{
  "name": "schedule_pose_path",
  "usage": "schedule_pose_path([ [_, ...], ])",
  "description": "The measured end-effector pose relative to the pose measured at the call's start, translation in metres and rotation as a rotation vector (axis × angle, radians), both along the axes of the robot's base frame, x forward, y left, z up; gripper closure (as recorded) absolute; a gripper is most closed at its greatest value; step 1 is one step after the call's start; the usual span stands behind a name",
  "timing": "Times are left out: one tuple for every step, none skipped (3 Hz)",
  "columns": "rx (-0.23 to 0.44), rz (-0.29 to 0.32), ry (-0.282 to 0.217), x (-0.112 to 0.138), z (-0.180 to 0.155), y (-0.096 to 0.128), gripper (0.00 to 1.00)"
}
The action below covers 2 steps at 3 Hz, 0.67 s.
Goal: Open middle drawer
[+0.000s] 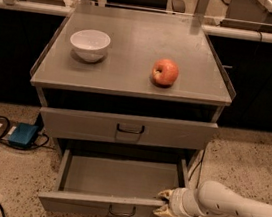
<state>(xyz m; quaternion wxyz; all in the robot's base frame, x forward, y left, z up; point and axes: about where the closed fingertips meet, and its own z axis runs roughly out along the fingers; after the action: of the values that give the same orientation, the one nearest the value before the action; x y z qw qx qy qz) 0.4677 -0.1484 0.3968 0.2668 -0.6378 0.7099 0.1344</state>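
We find the middle drawer [121, 180] standing well out below the front edge of the tabletop [135, 45]. The gripper [165, 204] is at the right end of the drawer's front panel, below the tabletop's front right corner. Whether it is clamped on the panel or merely against it, we cannot tell. We judge the drawer to be stiff sheet metal, probably light and free-sliding. Its central loop handle [121, 210] offers the surer hold.
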Motion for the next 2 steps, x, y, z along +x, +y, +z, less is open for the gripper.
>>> schedule_pose_path([
  [0.0,0.0,0.0,0.0,0.0,0.0,1.0],
  [0.0,0.0,0.0,0.0,0.0,0.0,1.0],
])
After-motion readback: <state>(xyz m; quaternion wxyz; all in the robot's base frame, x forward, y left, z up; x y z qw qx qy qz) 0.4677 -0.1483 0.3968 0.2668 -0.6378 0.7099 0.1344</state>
